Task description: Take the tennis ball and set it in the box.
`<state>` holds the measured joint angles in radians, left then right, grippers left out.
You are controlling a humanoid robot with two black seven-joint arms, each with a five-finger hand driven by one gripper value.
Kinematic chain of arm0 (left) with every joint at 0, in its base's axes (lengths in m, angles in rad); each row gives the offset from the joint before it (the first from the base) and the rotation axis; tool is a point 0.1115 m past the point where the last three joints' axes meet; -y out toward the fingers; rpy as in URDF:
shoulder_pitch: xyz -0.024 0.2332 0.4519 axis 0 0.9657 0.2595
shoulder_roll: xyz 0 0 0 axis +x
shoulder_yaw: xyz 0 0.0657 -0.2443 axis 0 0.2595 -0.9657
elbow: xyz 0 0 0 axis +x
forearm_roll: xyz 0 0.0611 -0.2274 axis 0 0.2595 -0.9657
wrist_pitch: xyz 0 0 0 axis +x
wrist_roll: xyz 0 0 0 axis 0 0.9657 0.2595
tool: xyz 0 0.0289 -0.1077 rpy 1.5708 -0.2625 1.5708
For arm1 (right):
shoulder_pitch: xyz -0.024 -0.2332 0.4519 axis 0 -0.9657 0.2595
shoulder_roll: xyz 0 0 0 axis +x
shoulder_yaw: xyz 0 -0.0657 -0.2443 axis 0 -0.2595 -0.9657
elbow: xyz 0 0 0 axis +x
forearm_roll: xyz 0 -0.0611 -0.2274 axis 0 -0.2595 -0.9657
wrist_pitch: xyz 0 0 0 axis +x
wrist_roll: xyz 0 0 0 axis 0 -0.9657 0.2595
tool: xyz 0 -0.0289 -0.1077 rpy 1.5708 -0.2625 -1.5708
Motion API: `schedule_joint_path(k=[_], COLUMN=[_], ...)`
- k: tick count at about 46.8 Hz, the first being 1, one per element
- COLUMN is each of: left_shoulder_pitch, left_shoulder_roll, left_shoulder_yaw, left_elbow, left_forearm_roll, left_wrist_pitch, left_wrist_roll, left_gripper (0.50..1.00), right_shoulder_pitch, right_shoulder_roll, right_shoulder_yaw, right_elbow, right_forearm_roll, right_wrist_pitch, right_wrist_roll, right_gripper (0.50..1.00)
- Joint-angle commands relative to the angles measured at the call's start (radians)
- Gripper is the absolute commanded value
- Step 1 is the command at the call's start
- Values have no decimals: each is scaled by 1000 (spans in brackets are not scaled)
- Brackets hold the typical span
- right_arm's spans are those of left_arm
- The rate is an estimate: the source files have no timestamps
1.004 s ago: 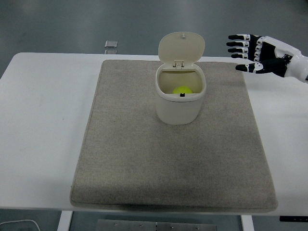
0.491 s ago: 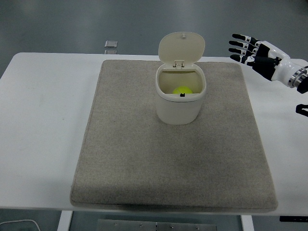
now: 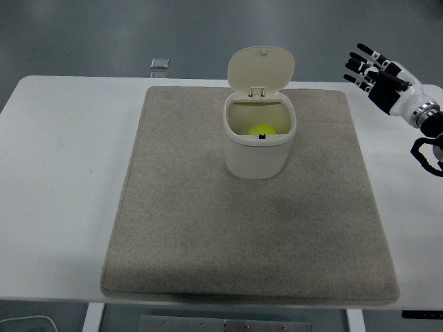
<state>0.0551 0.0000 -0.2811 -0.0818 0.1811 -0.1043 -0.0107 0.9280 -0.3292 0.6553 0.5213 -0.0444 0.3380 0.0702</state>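
Yellow tennis ball (image 3: 262,128) is seen inside the box (image 3: 259,148); the right hand (image 3: 377,72), apparently empty with fingers spread, is being withdrawn.

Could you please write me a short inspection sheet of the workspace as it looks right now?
Surface: white table with a grey mat lying flat across its middle.
Job's things: tennis ball sits inside the cream box, whose hinged lid stands open.
Clutter: one small flat object beyond the table's far edge.
Hands: right hand raised at the right edge, fingers spread, holding nothing; left hand not in view.
Cables: a white cord under the table's near left corner.
Surroundings: dark grey floor; no person seen.
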Motion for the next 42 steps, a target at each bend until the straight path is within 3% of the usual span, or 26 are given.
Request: schedule_joint_path(k=[1,7,12,42], left_shoulder_pitch=[0,0,-1,0], left_shoulder_roll=[0,0,0,0], left_shoulder_yaw=[0,0,0,0], left_elbow=[0,0,0,0], left_forearm_roll=[0,0,1,0], left_wrist_pitch=[0,0,0,0], left_wrist_roll=[0,0,0,0], left_gripper=[992,992,992,992], right_shoulder_pitch=[-1,-6,-6,-6], right_shoulder_roll=[7,12,12,6], right_shoulder_yaw=[0,0,0,3], right_elbow=[0,2,2,3], right_forearm_roll=[29,57,89,147], right_wrist_pitch=[4,7,1,12], right_wrist_roll=[-24,-98,-112,-75], right_gripper=[899,899,901,911])
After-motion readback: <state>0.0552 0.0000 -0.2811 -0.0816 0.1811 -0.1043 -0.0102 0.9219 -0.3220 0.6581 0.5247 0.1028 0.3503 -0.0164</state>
